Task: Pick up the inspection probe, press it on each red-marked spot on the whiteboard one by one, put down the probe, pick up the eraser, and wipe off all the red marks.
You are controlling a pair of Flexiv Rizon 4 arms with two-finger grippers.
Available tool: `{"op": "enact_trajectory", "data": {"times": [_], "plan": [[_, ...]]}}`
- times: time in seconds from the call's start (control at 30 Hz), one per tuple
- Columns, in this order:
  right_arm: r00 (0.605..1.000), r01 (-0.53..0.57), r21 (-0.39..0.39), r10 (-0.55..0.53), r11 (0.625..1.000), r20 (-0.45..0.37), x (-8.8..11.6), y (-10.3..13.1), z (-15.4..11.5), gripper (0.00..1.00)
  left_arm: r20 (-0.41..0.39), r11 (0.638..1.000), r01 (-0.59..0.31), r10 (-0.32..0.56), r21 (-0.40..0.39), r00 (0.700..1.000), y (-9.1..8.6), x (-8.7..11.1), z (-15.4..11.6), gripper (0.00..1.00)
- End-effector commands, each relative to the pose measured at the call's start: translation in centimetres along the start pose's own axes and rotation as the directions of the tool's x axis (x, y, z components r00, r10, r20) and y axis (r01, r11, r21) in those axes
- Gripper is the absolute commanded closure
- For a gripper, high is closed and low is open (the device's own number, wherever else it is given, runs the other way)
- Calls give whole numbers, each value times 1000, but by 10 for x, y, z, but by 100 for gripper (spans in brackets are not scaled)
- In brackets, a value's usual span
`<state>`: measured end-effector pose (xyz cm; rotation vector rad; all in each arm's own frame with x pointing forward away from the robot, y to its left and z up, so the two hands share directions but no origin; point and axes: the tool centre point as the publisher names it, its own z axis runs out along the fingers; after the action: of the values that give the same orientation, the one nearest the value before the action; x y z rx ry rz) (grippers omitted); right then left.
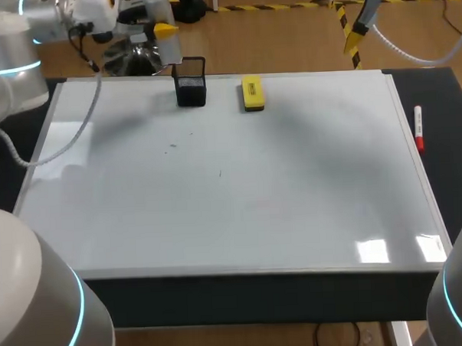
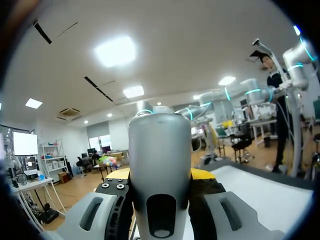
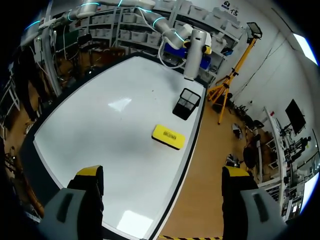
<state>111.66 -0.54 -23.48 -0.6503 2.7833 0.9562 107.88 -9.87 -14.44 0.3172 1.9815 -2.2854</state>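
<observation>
Grey cylindrical inspection probe [image 2: 160, 145] is sitting clamped in the left end effector [image 2: 160, 174] near the flat white whiteboard's [image 1: 232, 196] far edge; the right end effector [image 3: 162, 172] is hanging wide open, empty.

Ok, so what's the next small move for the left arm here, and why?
Probably bring the left gripper to the right, over the black holder, and lower the probe into it. Its fingers hold the inspection probe at the far edge by the black holder; the eraser lies untouched.
</observation>
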Motion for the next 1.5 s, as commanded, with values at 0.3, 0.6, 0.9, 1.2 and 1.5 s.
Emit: {"op": "enact_trajectory", "data": {"times": [0.3, 0.6, 0.9, 1.2, 1.5], "plan": [[1000, 1, 4, -1, 1000, -4, 0, 0, -1, 0, -161, 999, 47, -46, 0, 986, 27, -19, 22, 100], [1000, 1, 4, -1, 1000, -4, 0, 0, -1, 0, -170, 997, 74, -76, -19, 983, 39, -22, 29, 100], [1000, 1, 4, -1, 1000, -4, 0, 0, -1, 0, -156, 994, 106, -110, -30, 982, 56, -22, 27, 100], [1000, 1, 4, -1, 1000, -4, 0, 0, -1, 0, -131, 990, 138, -142, -36, 981, 77, -23, 23, 100], [1000, 1, 4, -1, 1000, -4, 0, 0, -1, 0, -121, 988, 152, -155, -34, 981, 91, -24, 21, 100]]}}
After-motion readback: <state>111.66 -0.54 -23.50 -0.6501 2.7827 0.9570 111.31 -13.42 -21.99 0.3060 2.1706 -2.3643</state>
